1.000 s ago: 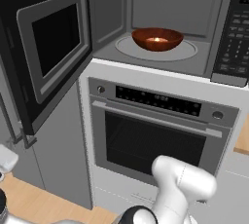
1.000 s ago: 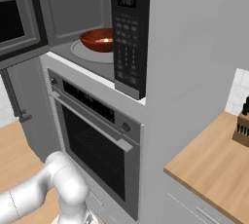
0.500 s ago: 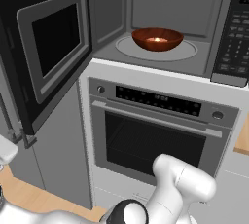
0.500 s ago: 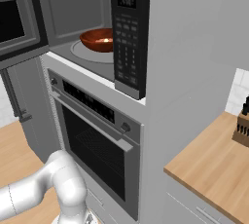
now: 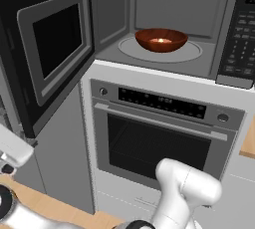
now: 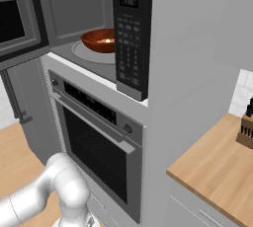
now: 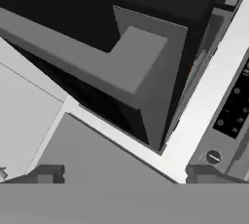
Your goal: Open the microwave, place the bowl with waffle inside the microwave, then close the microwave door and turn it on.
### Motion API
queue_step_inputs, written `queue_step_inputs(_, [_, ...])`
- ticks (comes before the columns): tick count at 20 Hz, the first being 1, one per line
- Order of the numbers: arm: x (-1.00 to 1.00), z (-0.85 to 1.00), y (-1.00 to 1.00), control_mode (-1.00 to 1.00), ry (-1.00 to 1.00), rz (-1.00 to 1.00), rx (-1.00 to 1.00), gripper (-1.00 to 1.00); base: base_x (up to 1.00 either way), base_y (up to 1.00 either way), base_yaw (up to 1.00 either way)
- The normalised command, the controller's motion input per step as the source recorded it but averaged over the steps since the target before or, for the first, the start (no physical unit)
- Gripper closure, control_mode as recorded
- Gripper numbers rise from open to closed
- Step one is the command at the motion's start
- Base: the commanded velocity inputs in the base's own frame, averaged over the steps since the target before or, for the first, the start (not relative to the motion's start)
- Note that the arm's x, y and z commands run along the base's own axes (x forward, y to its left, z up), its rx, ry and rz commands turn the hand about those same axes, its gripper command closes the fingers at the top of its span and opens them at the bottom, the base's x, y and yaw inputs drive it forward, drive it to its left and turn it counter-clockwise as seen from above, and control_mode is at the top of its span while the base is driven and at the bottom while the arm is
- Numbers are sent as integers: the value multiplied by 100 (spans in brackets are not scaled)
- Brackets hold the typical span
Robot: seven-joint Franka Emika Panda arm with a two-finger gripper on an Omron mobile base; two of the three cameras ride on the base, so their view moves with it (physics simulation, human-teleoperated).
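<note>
Two fingers (image 7: pixel 48 173) stand spread wide, pinching nothing, just below the grey handle (image 7: pixel 121 67) of the swung-open microwave door (image 5: pixel 50 54). Far beyond them, the bowl (image 5: pixel 161 39) with the waffle (image 5: pixel 160 40) sits on the microwave (image 5: pixel 164 24) turntable.

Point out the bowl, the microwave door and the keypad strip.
bowl (image 5: pixel 161 40): left base view, on its reddish-brown outer wall.
microwave door (image 5: pixel 56 49): left base view, on the dark window of the open panel.
keypad strip (image 6: pixel 129 48): right base view, among the buttons.
</note>
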Motion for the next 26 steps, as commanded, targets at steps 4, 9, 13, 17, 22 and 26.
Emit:
queue_step_inputs(4, [5, 14, -50, -100, -29, 0, 7, -100, 0, 0, 0])
queue_step_inputs(9, [0, 16, -58, -100, -34, 0, 8, -100, 0, 0, 0])
queue_step_inputs(13, [-3, 21, -66, -100, -31, 0, 10, -100, 0, 0, 0])
queue_step_inputs(17, [0, 32, -91, -100, -22, 0, 19, -100, 0, 0, 0])
queue_step_inputs(22, [0, 35, -100, -100, -20, 0, 24, -100, 0, 0, 0])
queue_step_inputs(26, [0, 36, -100, -100, -22, 0, 27, -100, 0, 0, 0])
